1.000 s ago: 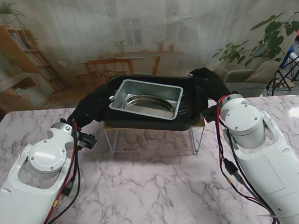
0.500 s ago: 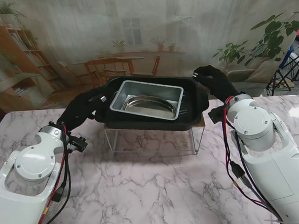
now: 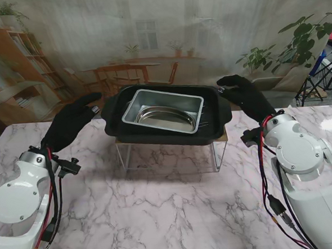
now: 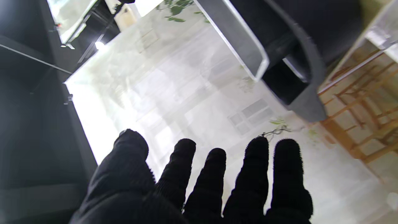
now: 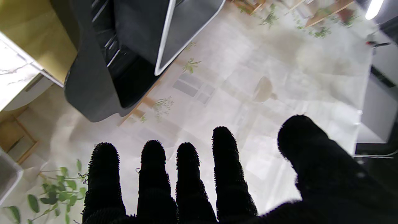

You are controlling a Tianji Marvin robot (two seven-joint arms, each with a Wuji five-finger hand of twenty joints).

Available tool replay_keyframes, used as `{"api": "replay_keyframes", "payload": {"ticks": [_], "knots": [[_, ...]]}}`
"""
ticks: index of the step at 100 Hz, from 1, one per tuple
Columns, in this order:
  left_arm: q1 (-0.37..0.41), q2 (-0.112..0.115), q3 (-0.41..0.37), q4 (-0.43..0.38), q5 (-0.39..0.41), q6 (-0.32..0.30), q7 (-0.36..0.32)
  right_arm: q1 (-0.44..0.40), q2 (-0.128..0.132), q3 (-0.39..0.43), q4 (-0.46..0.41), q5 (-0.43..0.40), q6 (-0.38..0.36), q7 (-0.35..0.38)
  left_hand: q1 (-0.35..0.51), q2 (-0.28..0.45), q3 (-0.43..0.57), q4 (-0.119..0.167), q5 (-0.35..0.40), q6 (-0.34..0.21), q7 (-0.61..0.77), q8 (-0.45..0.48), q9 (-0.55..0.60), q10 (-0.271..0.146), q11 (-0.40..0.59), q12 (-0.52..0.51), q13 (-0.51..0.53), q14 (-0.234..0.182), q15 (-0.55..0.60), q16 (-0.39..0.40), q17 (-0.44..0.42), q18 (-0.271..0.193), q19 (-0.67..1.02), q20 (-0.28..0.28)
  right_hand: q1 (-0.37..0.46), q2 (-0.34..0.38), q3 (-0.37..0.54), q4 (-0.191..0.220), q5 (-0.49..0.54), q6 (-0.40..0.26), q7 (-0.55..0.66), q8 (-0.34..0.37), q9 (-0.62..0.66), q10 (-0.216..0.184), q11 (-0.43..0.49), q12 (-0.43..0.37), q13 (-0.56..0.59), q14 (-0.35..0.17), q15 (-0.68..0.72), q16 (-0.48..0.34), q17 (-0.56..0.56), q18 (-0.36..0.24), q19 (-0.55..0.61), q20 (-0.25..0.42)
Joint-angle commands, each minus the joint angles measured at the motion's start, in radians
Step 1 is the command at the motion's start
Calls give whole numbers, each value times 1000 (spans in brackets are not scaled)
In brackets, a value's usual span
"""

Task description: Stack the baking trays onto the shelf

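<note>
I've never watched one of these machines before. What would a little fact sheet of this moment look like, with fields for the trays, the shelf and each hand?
trays: silver metal baking tray nested in a black baking tray
extra item: shiny oval dish inside the silver tray
support: wire-legged shelf on the marble table
left hand: black-gloved left hand, open, apart from the black tray
right hand: black-gloved right hand, open, beside the tray, holding nothing
task state: trays stacked on the shelf

Trays (image 3: 164, 110) nested on shelf (image 3: 170, 142), table (image 3: 171, 214) centre.
</note>
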Motion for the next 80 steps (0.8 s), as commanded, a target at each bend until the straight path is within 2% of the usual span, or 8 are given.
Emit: {"api": "replay_keyframes", "payload": {"ticks": [1,12,27,43,51,58,71,80], "knots": [[23,-6,1,-24,18,-26,8,-43,8,3,-29,8,-30,6,0,36,-30,-7,27,6,7,10,28,-5,-18,10,-31,-36,-28,-19,-19,-58,-21,-21,-41,8,-26,-6,13,-59,-25,9,9,-43,-16,-6,-12,-49,-76,-15,-18,-55,-31,16],[60,-12,8,-40,21,-101,52,-110,13,17,-62,2,-130,7,-2,38,-31,-9,40,5,12,14,48,0,-12,16,-26,-41,-28,-19,-20,-68,-27,-25,-43,9,-27,-6,26,-66,-42,4,23,-57,-54,-18,-5,-55,-113,-38,-9,-61,-83,21],[110,-22,49,-45,27,-179,113,-202,11,24,-93,-18,-251,-32,-4,40,-30,-9,52,5,18,22,68,2,-1,34,-18,-42,-20,-13,-13,-79,-18,-22,-48,11,-31,-6,24,-65,-50,1,33,-48,-64,-20,6,-53,-120,-43,1,-60,-94,25],[136,-34,108,-13,73,-233,190,-274,5,15,-101,-29,-333,-80,-1,40,-28,-9,63,7,24,28,78,4,-5,43,-5,-39,-9,-8,8,-129,-11,-22,-46,12,-33,-4,32,-64,-52,1,48,-43,-68,-20,19,-52,-125,-45,11,-57,-104,28],[143,-37,131,0,71,-242,205,-299,3,5,-97,-39,-366,-101,-1,41,-28,-9,69,7,27,30,88,3,-6,42,2,-38,-3,-9,18,-160,-12,-24,-46,12,-34,-4,35,-64,-53,1,55,-48,-70,-20,22,-54,-128,-45,14,-57,-109,30],[150,-39,152,9,66,-243,215,-317,1,-6,-87,-64,-396,-128,-1,44,-28,-9,73,5,30,31,94,3,-7,41,5,-40,1,-11,24,-168,-11,-24,-46,13,-35,-4,37,-66,-54,1,58,-49,-71,-20,24,-54,-129,-45,16,-56,-111,31],[156,-40,185,28,81,-223,224,-337,-7,-29,-64,-125,-433,-190,-1,49,-27,-9,75,6,34,32,102,3,-3,44,-3,-41,5,-14,7,-142,-18,-27,-48,14,-36,-4,41,-68,-56,1,61,-46,-76,-21,27,-54,-131,-45,19,-56,-116,34],[160,-40,198,37,95,-206,226,-347,-11,-38,-51,-149,-444,-219,1,49,-27,-9,76,10,36,32,105,6,1,50,-5,-39,8,-14,3,-140,-16,-26,-47,15,-36,-3,41,-68,-57,2,65,-49,-76,-20,28,-54,-133,-45,19,-56,-119,36]]}}
